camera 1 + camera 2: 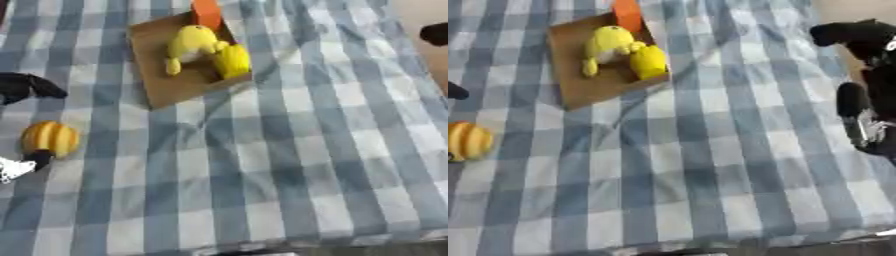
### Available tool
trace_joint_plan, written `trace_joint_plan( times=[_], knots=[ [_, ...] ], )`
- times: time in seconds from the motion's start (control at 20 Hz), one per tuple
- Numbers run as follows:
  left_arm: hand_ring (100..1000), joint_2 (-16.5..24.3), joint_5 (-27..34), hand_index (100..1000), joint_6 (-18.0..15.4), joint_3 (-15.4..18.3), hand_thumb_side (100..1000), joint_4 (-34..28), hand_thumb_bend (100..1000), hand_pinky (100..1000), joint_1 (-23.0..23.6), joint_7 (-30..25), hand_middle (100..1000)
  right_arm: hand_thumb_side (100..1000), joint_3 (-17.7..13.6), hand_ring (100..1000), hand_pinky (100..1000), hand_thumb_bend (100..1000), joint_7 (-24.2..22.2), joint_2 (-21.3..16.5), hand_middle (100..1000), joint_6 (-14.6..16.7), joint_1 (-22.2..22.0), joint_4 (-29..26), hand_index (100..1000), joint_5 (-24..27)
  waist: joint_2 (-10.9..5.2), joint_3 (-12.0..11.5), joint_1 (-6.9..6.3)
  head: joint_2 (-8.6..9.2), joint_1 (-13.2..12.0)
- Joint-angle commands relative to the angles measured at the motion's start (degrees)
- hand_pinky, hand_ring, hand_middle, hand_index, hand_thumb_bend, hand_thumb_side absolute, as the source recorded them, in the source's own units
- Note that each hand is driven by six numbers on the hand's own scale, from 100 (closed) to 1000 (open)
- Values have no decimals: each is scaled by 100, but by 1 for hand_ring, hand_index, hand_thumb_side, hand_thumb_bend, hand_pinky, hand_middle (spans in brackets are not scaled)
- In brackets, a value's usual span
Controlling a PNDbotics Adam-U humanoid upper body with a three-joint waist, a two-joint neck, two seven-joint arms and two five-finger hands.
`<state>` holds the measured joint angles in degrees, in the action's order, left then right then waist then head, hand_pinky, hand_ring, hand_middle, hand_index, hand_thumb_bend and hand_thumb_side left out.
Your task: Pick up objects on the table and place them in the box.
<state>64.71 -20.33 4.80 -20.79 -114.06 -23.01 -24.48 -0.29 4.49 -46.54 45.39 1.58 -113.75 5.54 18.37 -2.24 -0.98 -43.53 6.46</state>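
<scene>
The left hand point(26, 86) is hovering near the golden-brown bread roll, well left of the box point(166, 82) — its fingers cannot be told — and a careless touch is risking to roll it off the cloth.

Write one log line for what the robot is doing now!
box: yellow toy, yellow item, orange item inside | bread roll: on cloth, left | left robot hand: near bread roll | right robot hand: right edge

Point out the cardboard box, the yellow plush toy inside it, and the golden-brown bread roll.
cardboard box point(175, 87): left eye view, bare floor of the box.
yellow plush toy point(194, 42): left eye view, its rounded body.
golden-brown bread roll: left eye view, middle of its ribbed side.
</scene>
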Motion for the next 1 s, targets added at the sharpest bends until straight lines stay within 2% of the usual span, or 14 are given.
trace_joint_plan(
  times=[0.05,0.45,1.0],
  knots=[
    [882,86,-149,937,210,-18,306,-53,281,927,-84,-76,865,470,-54,826,830,100,-50,-82,720,-2,59,-84,857,79,-74,15,-3,73,-46],
    [887,-38,-367,922,538,-123,310,-5,307,926,-125,-409,864,470,-48,825,829,100,-126,-20,717,-42,89,-84,857,132,-34,54,0,126,-97],
    [889,-270,-807,895,497,-162,230,681,308,918,-182,-337,850,470,-40,823,828,100,-200,35,713,-66,115,-84,855,148,34,87,16,196,-98]
  ],
)
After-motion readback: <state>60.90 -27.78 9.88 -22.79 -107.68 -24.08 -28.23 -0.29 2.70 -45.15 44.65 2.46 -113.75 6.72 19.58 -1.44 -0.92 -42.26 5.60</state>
